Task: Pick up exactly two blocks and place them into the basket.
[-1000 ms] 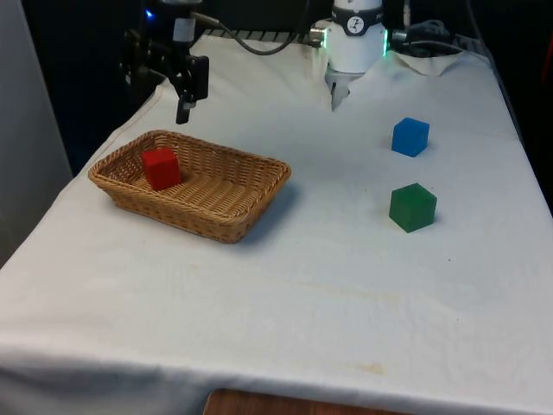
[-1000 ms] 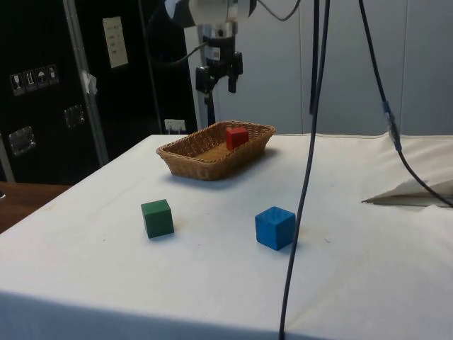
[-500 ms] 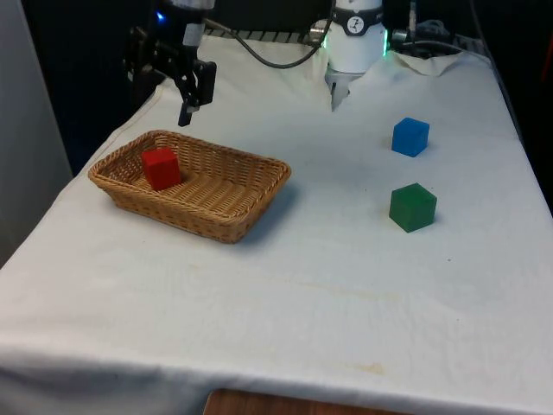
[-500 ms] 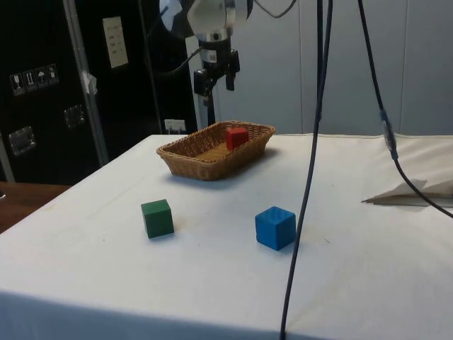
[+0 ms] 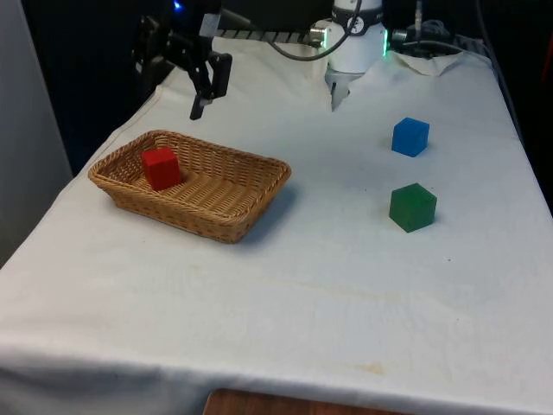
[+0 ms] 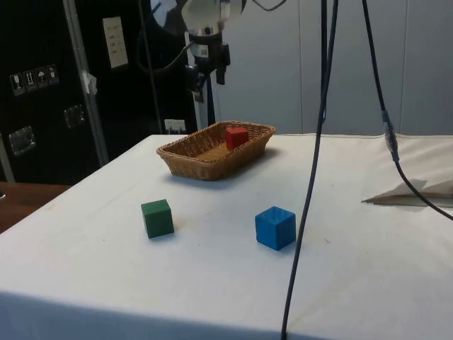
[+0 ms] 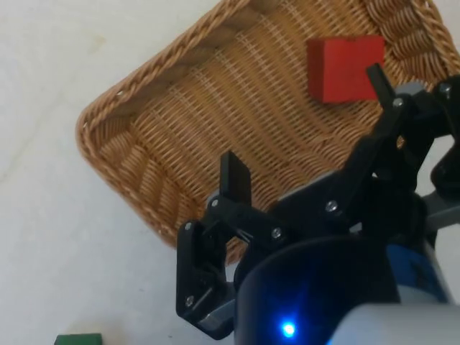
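— Where the cloth runs to the front view's left, what is noted?
— A wicker basket (image 5: 220,186) is seen, a red block (image 5: 161,168) lying inside. The gripper (image 5: 207,89) is held above its far rim, jaws spread wide, nothing gripped.
— And rightward?
— A green block (image 5: 411,207) is set on the cloth, a blue block (image 5: 409,137) just beyond; both lie well apart from the basket.

Arm: white, reaching across from base at 12 o'clock to about 10 o'clock of the table, wrist raised. Gripper (image 5: 206,89) (image 6: 207,73) (image 7: 305,118): black, two fingers (image 7: 235,180) pointing down, spread apart, nothing between them, held high.
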{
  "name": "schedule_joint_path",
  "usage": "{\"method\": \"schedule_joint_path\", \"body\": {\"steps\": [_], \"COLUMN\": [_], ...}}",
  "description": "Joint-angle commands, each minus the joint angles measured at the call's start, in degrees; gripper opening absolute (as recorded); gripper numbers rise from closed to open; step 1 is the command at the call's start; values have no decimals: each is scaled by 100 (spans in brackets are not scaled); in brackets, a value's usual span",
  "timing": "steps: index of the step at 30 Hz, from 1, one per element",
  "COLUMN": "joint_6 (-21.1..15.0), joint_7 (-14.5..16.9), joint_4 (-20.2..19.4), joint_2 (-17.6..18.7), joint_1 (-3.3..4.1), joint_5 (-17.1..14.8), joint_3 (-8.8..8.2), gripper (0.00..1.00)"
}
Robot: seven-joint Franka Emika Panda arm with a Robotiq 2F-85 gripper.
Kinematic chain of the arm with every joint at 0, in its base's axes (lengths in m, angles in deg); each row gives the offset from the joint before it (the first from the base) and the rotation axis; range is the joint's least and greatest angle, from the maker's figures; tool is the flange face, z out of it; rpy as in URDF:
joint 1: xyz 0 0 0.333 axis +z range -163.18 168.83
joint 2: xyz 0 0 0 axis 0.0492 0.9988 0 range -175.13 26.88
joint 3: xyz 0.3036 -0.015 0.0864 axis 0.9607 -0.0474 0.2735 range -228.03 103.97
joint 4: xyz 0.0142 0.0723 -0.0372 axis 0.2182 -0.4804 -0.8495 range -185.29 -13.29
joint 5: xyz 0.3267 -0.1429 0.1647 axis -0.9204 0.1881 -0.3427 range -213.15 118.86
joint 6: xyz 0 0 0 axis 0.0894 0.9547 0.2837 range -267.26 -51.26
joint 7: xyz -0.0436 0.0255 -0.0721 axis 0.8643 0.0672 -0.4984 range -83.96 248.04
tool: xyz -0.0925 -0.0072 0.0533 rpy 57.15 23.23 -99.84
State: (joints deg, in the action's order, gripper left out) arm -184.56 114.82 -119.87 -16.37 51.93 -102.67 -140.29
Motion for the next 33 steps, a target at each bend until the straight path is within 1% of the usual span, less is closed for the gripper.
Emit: {"method": "schedule_joint_path", "body": {"steps": [1, 2, 4, 5, 6, 7, 8, 12, 13, 14, 20, 21, 22, 29, 30, 31, 33], "joint_6": [17, 29, 34, 23, 40, 40, 40, 29, 34, 17, 11, 34, 6, 6, 34, 6, 6], "joint_7": [17, 40, 69, 57, 86, 103, 149, 241, 189, 292, 464, 407, 521, 733, 682, 762, 814], "joint_4": [-63, -57, -52, 6, -52, -52, -46, -40, 6, -34, -23, 17, -17, 0, 34, 0, 6], "joint_2": [-29, -34, -34, 0, -34, -34, -40, -46, -6, -46, -46, -6, -52, -52, -6, -52, -52], "joint_1": [109, 160, 212, 138, 235, 252, 286, 332, 264, 350, 401, 350, 418, 481, 435, 487, 504], "joint_5": [40, 40, 40, 0, 34, 29, 17, 0, 0, -6, -29, -11, -29, -40, -17, -40, -46], "joint_3": [-69, -97, -126, -80, -143, -149, -160, -155, -132, -149, -132, -126, -126, -109, -109, -109, -103], "gripper": [100, 100, 100, 100, 100, 100, 100, 100, 100, 100, 100, 100, 100, 100, 100, 100, 100]}}
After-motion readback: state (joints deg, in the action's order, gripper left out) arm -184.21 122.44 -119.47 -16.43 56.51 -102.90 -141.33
